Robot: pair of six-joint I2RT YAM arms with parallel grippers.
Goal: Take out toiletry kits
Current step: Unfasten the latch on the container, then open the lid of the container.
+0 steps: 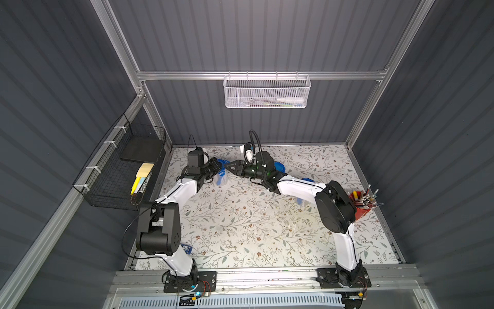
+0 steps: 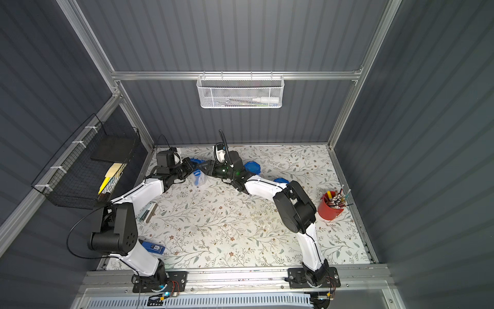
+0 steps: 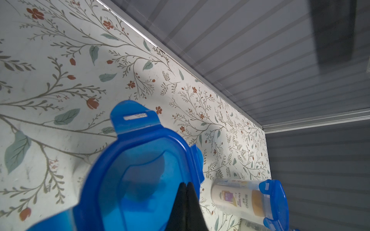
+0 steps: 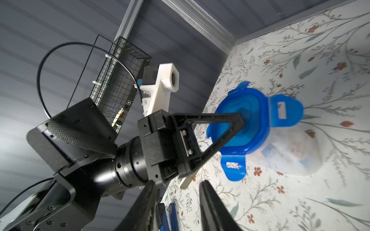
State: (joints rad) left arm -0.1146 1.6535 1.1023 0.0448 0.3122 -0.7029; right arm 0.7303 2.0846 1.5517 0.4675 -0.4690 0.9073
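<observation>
**Left tips on the lid, kit shut in the jar**

In both top views my arms meet at the back of the table (image 1: 240, 227). My left gripper (image 1: 217, 165) and right gripper (image 1: 227, 168) point at each other, almost tip to tip. The clear jar (image 1: 221, 180) sits just below the spot where they meet.

In the left wrist view my left gripper (image 3: 186, 187) is pinched fully together, its tips against the blue lid (image 3: 140, 170). I cannot tell whether it grips an edge or only presses. Nearby a second jar (image 3: 274, 200) stands upright with a white bottle (image 3: 232, 198) inside, the bottle's long axis along the jar.

In the right wrist view the lid (image 4: 257, 104) faces my left gripper (image 4: 241, 120), which touches its middle. The jar (image 4: 296, 154) runs away behind the lid, and the blurred kit (image 4: 294, 148) shows through its wall. My right gripper (image 4: 176, 183) stands at a middling gap, short of the jar. Something blue sits low between its fingers, and I cannot name it.

I judge the left arm to be the nearer one. The kit lies straight past the lid along the jar's axis, so the lid has to come away first.
</observation>
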